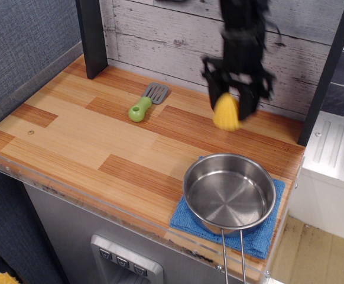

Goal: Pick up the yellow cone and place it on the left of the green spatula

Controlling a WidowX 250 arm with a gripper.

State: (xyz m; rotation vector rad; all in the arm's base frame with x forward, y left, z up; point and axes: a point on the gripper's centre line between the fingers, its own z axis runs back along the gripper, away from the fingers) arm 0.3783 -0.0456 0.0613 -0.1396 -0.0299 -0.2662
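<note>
The yellow cone [226,113] is held in my gripper [231,106], lifted above the wooden counter at the back right, blurred by motion. The black fingers [212,89] are shut on the cone's sides. The green spatula [146,101] lies on the counter to the left of the gripper, its lime-green handle toward the front and its grey slotted blade toward the back wall.
A steel pot [229,191] sits on a blue cloth [185,220] at the front right, its wire handle over the counter's edge. A dark post [92,36] stands at the back left. A plank wall [160,35] runs behind the wooden counter [71,130].
</note>
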